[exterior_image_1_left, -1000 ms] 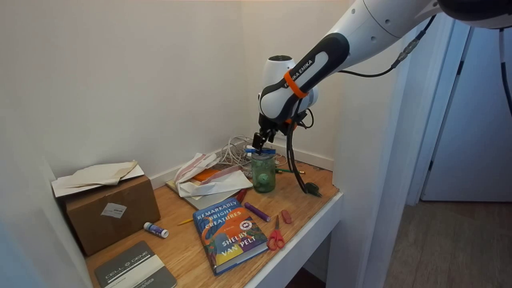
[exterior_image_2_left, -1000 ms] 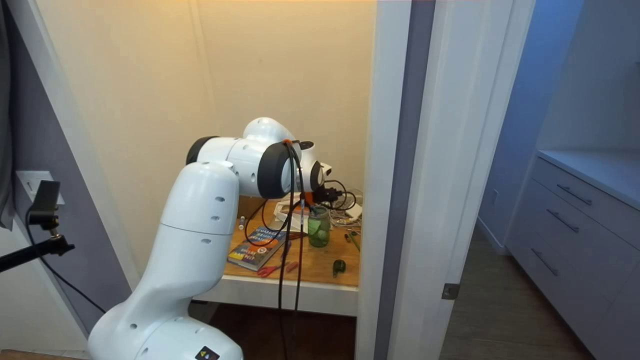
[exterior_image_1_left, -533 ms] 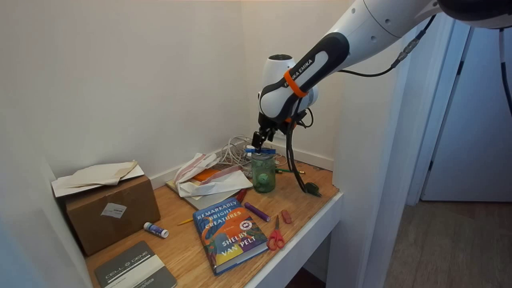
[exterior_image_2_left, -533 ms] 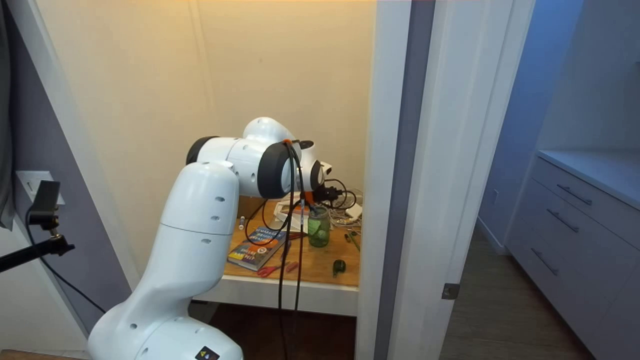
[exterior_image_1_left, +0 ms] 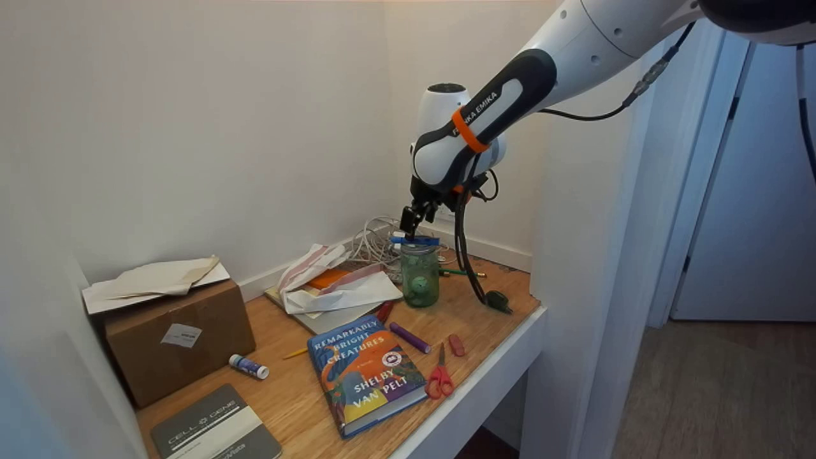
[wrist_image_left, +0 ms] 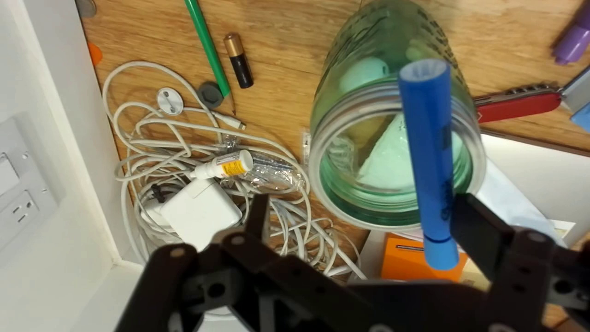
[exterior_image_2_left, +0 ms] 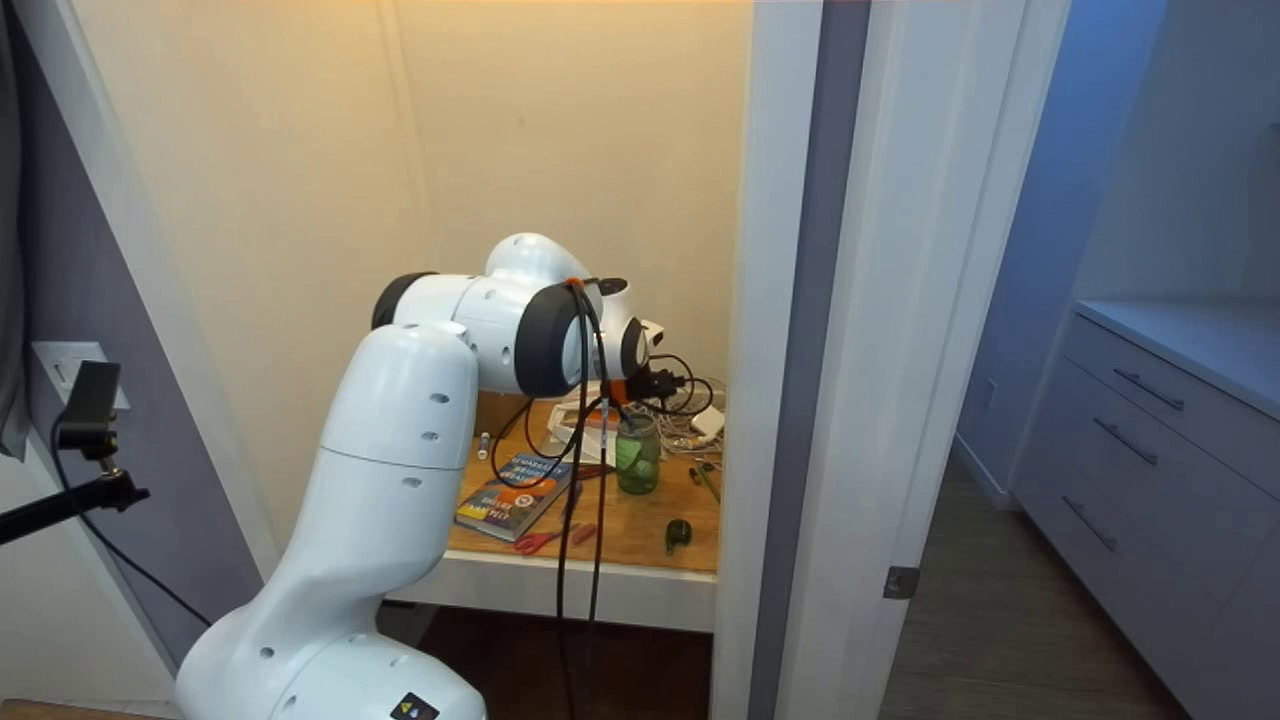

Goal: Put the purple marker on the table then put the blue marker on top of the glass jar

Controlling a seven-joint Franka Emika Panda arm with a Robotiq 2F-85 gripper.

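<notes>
The glass jar is green-tinted and stands upright on the wooden table; it also shows in an exterior view and the wrist view. The blue marker lies across the jar's open mouth, its ends sticking past the rim. It also shows in an exterior view. My gripper is open just above the jar; it also shows in an exterior view. Its right finger is close beside the marker, contact unclear; its left finger is well apart. The purple marker lies on the table beside the book.
Tangled white cables and a white charger lie by the wall beside the jar. A book, red scissors, a red pocket knife and a cardboard box are on the table. Arm cables hang near the jar.
My gripper has risen slightly above the jar. The blue marker has stayed on the jar's rim, and the purple marker has not moved.
</notes>
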